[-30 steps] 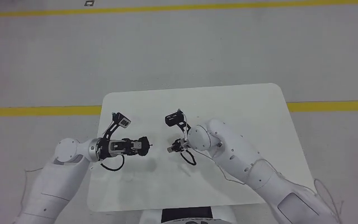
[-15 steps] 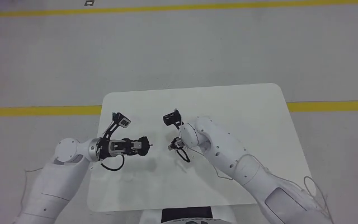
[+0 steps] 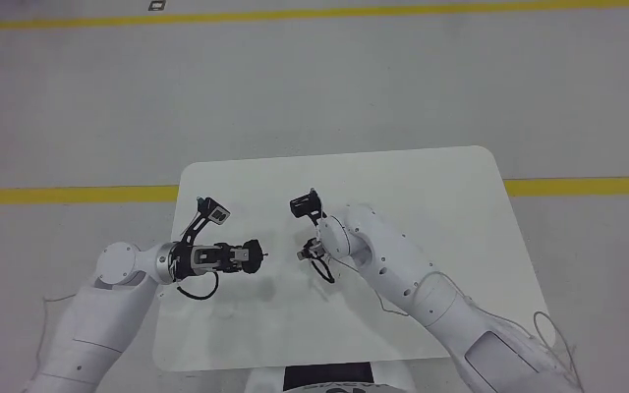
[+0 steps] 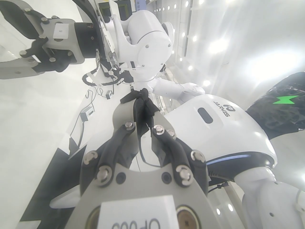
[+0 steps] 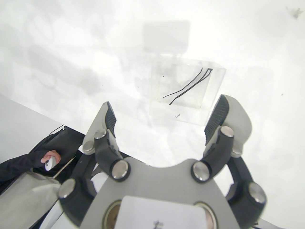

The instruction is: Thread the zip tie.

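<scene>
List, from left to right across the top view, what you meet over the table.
The left arm's wrist camera → left gripper, shut on the zip tie → right gripper, open → table's right edge.

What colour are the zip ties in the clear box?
Black; the zip ties show best in the right wrist view, inside the clear box.
</scene>
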`<state>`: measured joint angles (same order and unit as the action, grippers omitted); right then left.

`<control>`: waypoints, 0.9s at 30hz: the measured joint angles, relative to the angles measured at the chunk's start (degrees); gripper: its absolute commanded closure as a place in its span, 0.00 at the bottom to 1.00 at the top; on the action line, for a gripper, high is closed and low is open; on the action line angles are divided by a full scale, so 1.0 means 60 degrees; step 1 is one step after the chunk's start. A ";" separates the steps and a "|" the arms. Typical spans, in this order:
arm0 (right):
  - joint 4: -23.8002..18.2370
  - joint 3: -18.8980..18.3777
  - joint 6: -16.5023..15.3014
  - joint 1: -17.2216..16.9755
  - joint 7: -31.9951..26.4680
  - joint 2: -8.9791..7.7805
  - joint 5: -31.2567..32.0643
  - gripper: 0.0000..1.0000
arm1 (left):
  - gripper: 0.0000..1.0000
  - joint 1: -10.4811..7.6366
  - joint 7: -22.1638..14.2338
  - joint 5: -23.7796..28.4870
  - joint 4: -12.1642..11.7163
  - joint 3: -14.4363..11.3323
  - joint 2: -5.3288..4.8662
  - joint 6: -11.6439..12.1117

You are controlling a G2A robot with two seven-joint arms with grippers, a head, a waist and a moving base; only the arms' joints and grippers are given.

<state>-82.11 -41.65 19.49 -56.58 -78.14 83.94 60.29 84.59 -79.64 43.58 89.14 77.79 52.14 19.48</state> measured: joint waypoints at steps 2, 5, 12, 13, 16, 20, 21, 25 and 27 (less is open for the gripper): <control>0.0000 0.0003 -0.0001 0.0001 0.0002 -0.0001 -0.0003 0.00 | 1.00 0.0000 0.0000 0.0000 0.0000 0.0000 0.0000 0.0000; -0.0028 -0.0023 -0.0108 -0.0087 0.0200 -0.0008 -0.0020 0.00 | 1.00 0.0000 0.0000 0.0000 0.0000 0.0000 0.0000 0.0000; -0.0283 -0.0024 -0.0047 -0.0216 0.0165 -0.0040 0.0559 0.51 | 1.00 0.0000 0.0000 0.0000 0.0000 0.0000 0.0000 0.0000; -0.0295 -0.0017 -0.0010 -0.0222 0.0110 -0.0034 0.0629 0.55 | 1.00 0.0000 0.0000 0.0000 0.0000 0.0000 0.0000 0.0000; -0.0290 -0.0082 0.0004 -0.0264 -0.0001 -0.0004 0.0757 0.59 | 1.00 0.0000 0.0000 0.0000 0.0000 0.0000 0.0000 0.0000; -0.0296 -0.0189 -0.0001 -0.0342 -0.0091 0.0050 0.0934 0.63 | 1.00 0.0000 0.0000 0.0000 0.0000 0.0000 0.0000 0.0000; -0.0303 -0.0214 -0.0001 -0.0368 -0.0109 0.0067 0.0984 0.63 | 1.00 0.0000 0.0000 0.0000 0.0000 0.0000 0.0000 0.0000; -0.0267 -0.0263 -0.0001 -0.0461 -0.0146 0.0124 0.1137 0.64 | 1.00 0.0000 0.0000 0.0000 0.0000 0.0000 0.0000 0.0000; -0.0209 -0.0277 -0.0001 -0.0502 -0.0146 0.0159 0.1171 0.64 | 1.00 0.0000 0.0000 0.0000 0.0000 0.0000 0.0000 0.0000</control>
<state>-83.37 -43.31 19.48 -59.59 -79.02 84.90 67.31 84.59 -79.64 43.58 89.14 77.79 52.14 19.48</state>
